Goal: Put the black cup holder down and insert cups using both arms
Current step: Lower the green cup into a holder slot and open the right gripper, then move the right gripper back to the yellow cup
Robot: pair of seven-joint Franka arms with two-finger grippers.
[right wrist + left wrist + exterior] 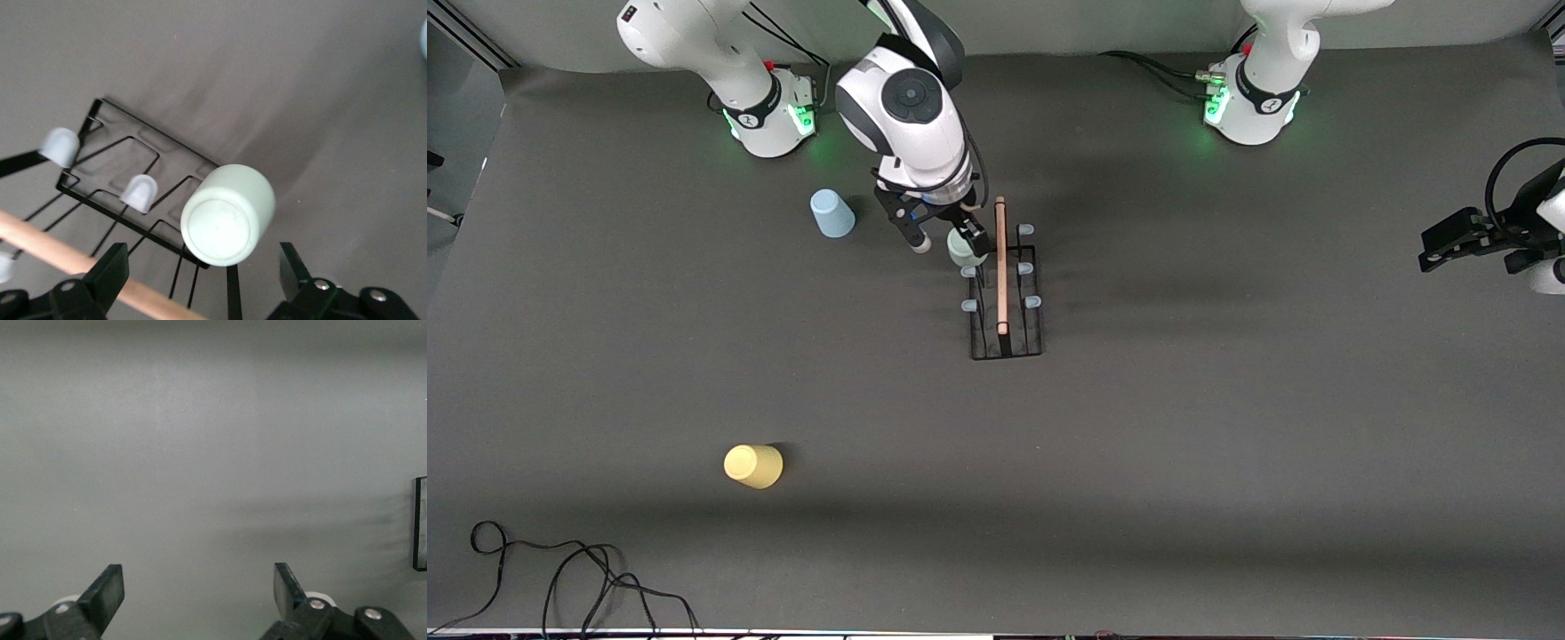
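Observation:
The black cup holder [1007, 348] stands mid-table, its wooden rod handle [1000, 267] on top. The mint green cup [963, 249] sits upside down on the end prong nearest the robots' bases, on the right arm's side; it also shows in the right wrist view [228, 213]. My right gripper [947, 242] is open just above that cup, its fingers [110, 273] clear on either side. The light blue cup [832, 213] stands upside down beside the right arm's base. The yellow cup [753, 466] lies nearer the front camera. My left gripper [1436, 249] waits open and empty at its end of the table.
Bare pale-tipped prongs [139, 193] stand along both sides of the rack. A black cable [560, 578] lies coiled at the front corner toward the right arm's end. A corner of the rack [420, 523] shows in the left wrist view.

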